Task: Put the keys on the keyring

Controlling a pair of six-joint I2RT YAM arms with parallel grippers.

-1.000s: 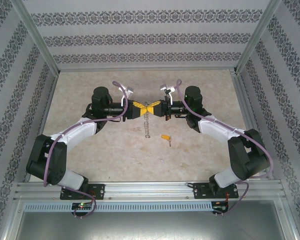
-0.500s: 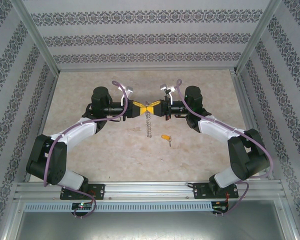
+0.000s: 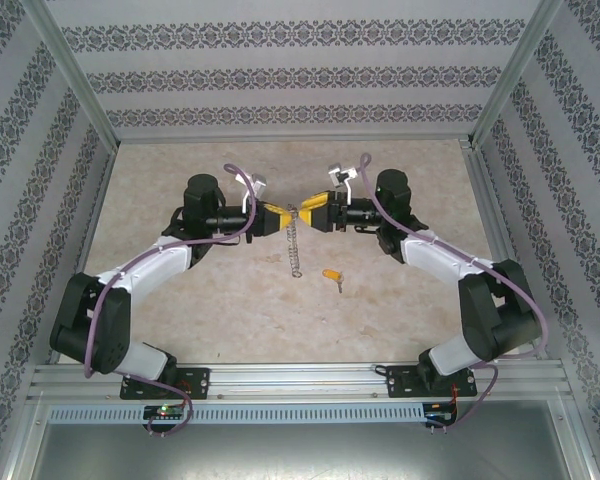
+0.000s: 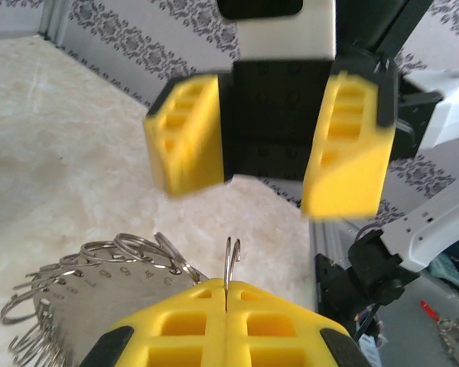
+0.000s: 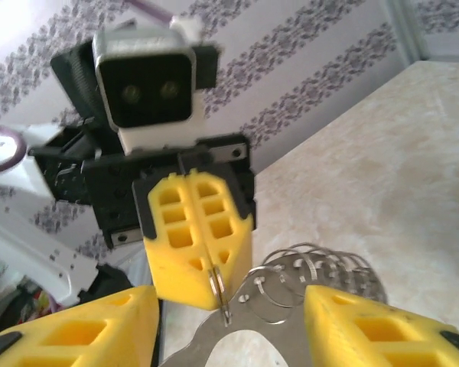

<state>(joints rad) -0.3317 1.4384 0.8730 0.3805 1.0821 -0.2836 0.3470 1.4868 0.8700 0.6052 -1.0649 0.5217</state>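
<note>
Beige marbled tabletop [image 3: 180, 300] enclosed by walls [image 3: 280, 75] papered in patterned stripes. The yellow-fingered left gripper [image 3: 284, 220] is clamped on the upper edge of the large silvery metal keyring [image 3: 295, 248], which hangs beneath it, fringed with many small silvery pieces. The right gripper [image 3: 312, 209] faces it just beside, jaws parted, holding nothing. The small key with a yellow-orange plastic head [image 3: 331, 274] lies on the tabletop near the hanging keyring, on the right arm's side.

Readable text: none made out for certain. The flat metal tag [image 4: 99, 306] on the keyring [image 4: 130, 248], in the left wrist view, has one row of faint stamped characters near its upper edge, too blurred to read. Nothing else bears legible lettering.
</note>
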